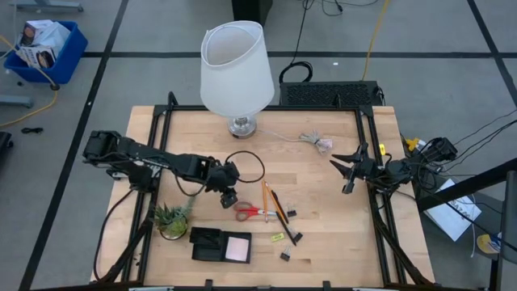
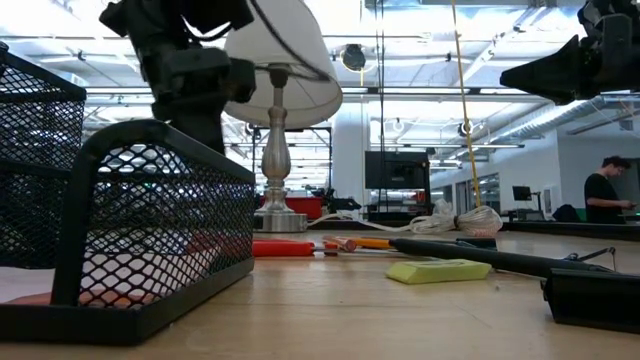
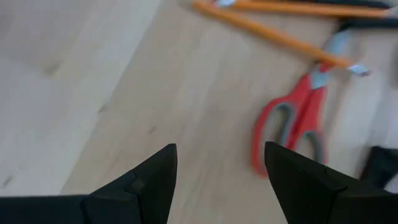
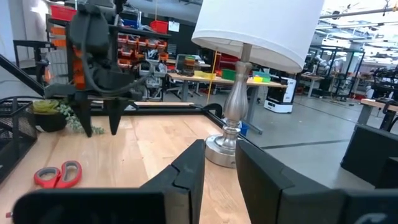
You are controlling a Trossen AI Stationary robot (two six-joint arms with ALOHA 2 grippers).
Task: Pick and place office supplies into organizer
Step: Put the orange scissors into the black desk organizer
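A pink sticky-note pad (image 1: pixel 237 248) is held in the black organizer (image 1: pixel 207 244) at the tabletop's (image 1: pixel 323 194) front. Beside it, red scissors (image 1: pixel 250 212) are overhung by the left end effector (image 1: pixel 229 197), spread wide and empty. The right end effector (image 1: pixel 349 173) is narrowed, gripping nothing.

Red-handled scissors (image 1: pixel 250 212) lie flat beside crossed pencils (image 1: pixel 266 201); a black mesh organizer (image 1: pixel 208 244) holds a pink sticky-note pad (image 1: pixel 237 248).
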